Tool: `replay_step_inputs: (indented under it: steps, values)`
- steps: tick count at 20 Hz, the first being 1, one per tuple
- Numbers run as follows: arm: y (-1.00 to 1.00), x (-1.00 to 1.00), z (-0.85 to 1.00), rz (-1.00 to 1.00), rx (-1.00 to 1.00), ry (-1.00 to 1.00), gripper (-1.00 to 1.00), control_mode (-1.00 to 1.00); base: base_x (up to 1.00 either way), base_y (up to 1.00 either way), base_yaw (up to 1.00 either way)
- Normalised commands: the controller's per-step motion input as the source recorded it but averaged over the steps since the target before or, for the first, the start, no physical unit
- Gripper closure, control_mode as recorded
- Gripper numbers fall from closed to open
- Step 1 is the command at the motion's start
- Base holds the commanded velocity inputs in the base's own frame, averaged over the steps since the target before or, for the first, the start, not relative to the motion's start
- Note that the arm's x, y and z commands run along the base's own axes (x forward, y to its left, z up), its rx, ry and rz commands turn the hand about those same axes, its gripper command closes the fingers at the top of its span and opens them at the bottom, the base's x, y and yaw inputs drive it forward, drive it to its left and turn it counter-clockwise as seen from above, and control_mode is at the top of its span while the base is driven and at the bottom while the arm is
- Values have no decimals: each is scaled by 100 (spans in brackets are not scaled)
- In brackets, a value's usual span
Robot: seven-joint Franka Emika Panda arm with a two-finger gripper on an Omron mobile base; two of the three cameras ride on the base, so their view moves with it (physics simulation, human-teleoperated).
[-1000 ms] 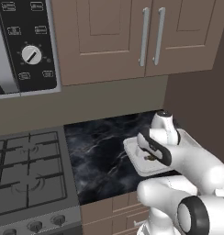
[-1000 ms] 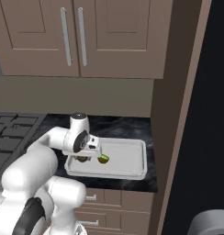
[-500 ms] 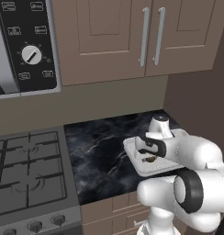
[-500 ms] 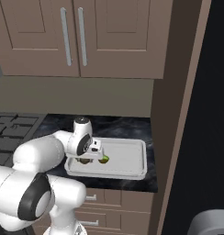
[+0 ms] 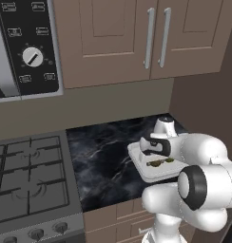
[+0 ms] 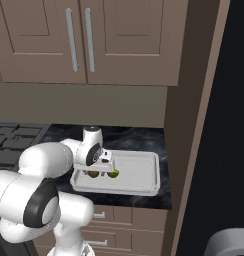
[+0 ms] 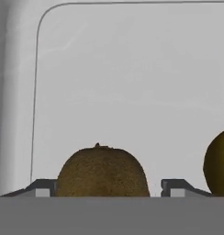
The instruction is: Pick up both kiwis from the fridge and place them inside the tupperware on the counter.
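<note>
On the black marble counter (image 5: 103, 156), lower centre, the tupperware (image 6: 139, 172) holds both kiwis. Your fingers (image 7: 40, 187) stand released around the brown kiwi (image 7: 101, 170); lift crookedly and you may knock it against the green kiwi (image 7: 219, 163).

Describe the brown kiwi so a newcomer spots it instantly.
Find the black marble counter right of the stove, then the white tray on it. Two small fruits lie near the tray's left end; the brown kiwi is the dull one on the left, beside the yellow-green kiwi.

Black marble counter (image 5: 103, 156), beside a gas stove (image 5: 27, 180). A white tupperware (image 6: 139, 172) lies flat on the counter's right end, near the front edge.
</note>
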Motion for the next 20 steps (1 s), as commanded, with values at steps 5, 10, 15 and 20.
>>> replay_step_inputs:
  steps: [5,10,15,20]
  values:
    - [0,0,3,-4,0,10,-100,-100,0,0,0]
    - [0,-15,26,-3,0,0,-100,-100,0,0,0]
    - [0,-38,46,-12,0,0,-100,-100,0,0,0]
    - [0,-50,52,-14,0,0,-100,-100,0,0,0]
